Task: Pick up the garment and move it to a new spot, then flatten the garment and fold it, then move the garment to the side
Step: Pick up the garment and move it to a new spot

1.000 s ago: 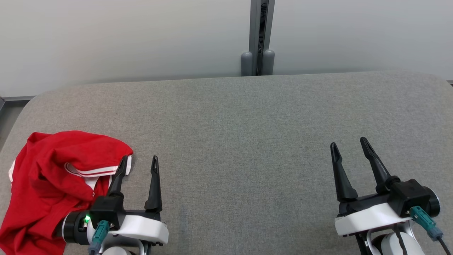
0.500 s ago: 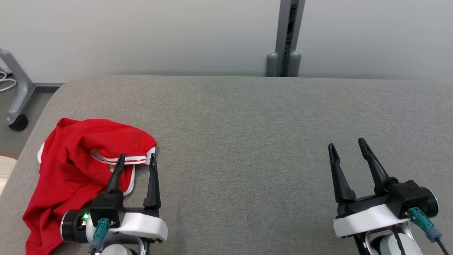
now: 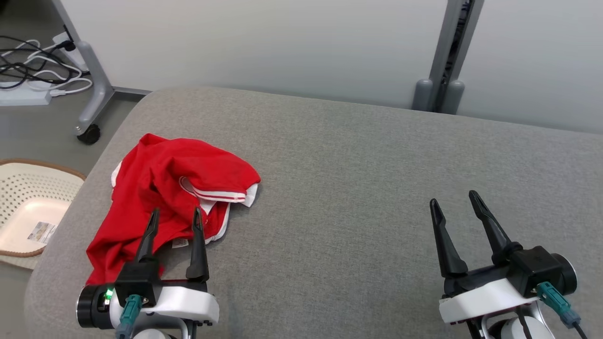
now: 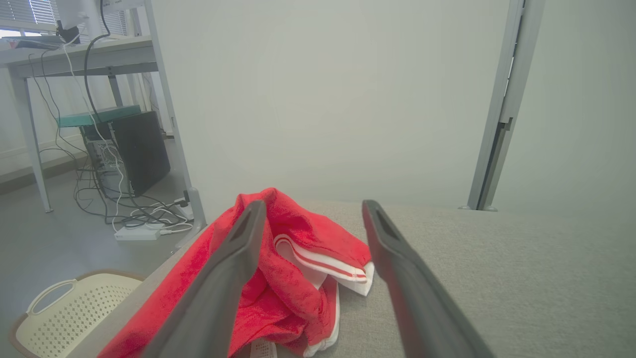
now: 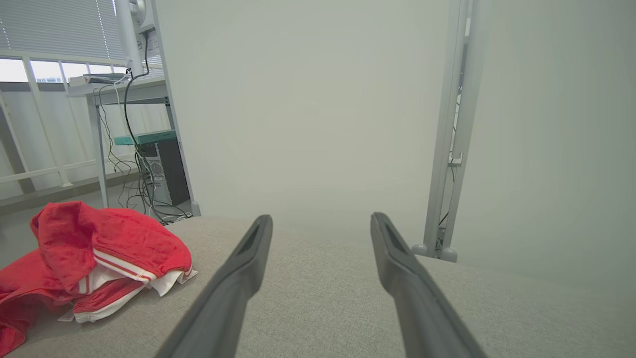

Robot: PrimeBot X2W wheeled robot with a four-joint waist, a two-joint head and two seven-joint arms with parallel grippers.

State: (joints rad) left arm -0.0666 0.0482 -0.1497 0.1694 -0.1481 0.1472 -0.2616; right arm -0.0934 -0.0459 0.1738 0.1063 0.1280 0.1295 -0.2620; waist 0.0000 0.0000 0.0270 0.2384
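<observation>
A crumpled red garment (image 3: 174,188) with white trim lies in a heap near the left end of the grey padded table (image 3: 358,155). It also shows in the left wrist view as the garment (image 4: 298,248) and at the left of the right wrist view as the garment (image 5: 99,248). My left gripper (image 3: 175,215) stands open just in front of the heap, its fingers over the garment's near edge, holding nothing. Far off at the lower right, my right gripper (image 3: 453,201) is open over bare table.
A cream perforated basket (image 3: 28,212) sits on the floor left of the table. A wheeled stand leg (image 3: 89,94) and cables (image 3: 33,66) are at the back left. A grey post (image 3: 447,61) stands against the wall behind the table.
The head camera has turned left, so the whole picture shifted right and the basket and cables came into view. Both grippers stay open.
</observation>
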